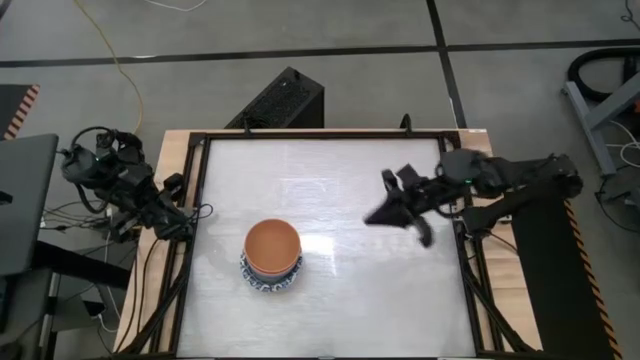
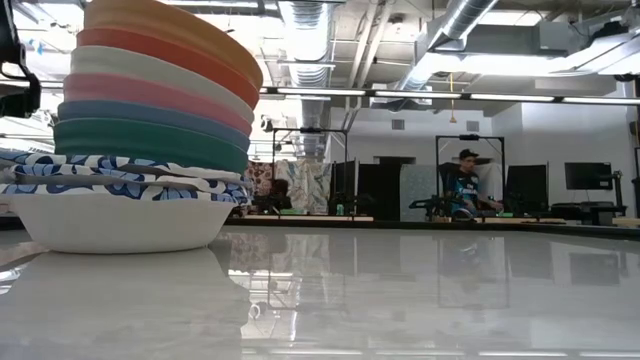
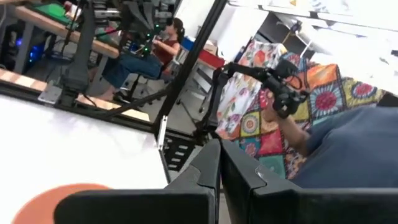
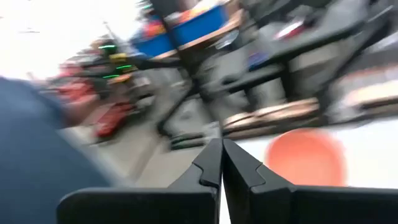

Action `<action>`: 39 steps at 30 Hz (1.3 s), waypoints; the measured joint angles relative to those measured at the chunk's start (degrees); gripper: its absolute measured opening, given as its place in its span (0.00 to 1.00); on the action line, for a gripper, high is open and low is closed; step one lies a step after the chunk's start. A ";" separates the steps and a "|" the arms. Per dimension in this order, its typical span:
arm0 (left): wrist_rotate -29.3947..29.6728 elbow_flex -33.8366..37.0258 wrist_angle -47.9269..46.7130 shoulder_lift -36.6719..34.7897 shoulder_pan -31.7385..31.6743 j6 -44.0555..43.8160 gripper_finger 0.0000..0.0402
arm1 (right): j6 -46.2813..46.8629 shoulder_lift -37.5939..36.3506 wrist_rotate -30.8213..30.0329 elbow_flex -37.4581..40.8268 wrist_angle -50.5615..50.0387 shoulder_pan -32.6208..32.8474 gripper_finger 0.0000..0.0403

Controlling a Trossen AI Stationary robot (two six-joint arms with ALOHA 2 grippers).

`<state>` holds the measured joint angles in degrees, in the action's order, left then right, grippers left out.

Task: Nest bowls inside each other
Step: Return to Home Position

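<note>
From above, the stack of bowls (image 1: 271,256) stands on the table (image 1: 350,300) left of the middle, with the orange bowl (image 1: 272,246) on top and a blue-patterned rim showing beneath it. The left gripper (image 1: 190,224) sits at the table's left edge near the stack, and the right gripper (image 1: 375,215) hangs over the table's right half, apart from the stack. At table height the stack rises from a white bowl (image 2: 120,222) through patterned rims, teal, blue, pink, cream and red to orange, with a seated person (image 2: 464,185) far behind. Each wrist view shows its own fingers (image 3: 208,165) pressed together on nothing, with the orange bowl ahead.
</note>
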<state>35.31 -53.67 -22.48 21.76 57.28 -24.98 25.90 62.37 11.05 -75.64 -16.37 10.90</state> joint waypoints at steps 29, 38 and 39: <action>-32.71 22.02 17.30 -21.58 -0.07 21.83 0.00 | -12.48 -42.57 -23.09 51.38 29.52 -5.19 0.08; -32.64 31.15 22.17 -21.55 -0.11 22.07 0.00 | -12.53 -56.48 -23.70 66.73 33.32 -3.92 0.08; -33.28 32.54 23.66 -21.55 -0.11 22.28 0.00 | -12.43 -57.59 -23.86 68.03 32.88 -3.64 0.08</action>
<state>2.02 -21.13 1.18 0.21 57.17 -2.71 13.47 4.78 -12.81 -7.61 16.51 7.26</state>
